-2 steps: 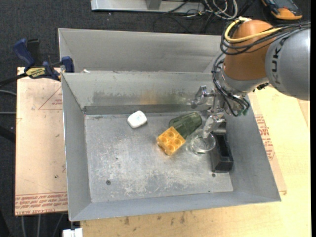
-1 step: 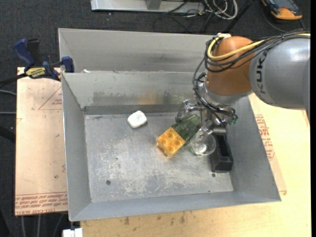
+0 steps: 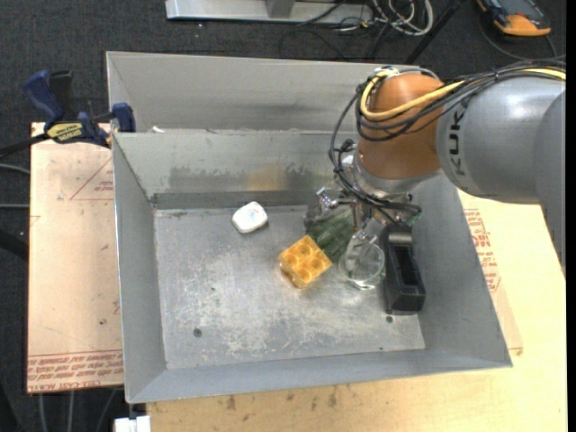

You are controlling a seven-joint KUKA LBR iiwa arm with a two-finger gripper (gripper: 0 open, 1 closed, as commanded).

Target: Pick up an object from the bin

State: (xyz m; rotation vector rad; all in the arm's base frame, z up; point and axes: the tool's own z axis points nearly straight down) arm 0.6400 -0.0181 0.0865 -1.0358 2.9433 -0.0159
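My gripper (image 3: 363,212) hangs low at the back right of the bin floor, under the arm's wrist. It is right above a dark green crumpled thing (image 3: 331,230) and a clear glass cup (image 3: 363,265). A yellow waffle-patterned block (image 3: 303,261) lies just left of the cup, touching the green thing. To the right of the cup, a black rectangular box (image 3: 403,275) lies lengthwise. The wrist hides part of the green thing.
A small white rounded thing (image 3: 250,217) lies alone near the back wall, left of the cluster. The bin's sloping right wall stands close behind the black box. Bare floor stretches across the left and front.
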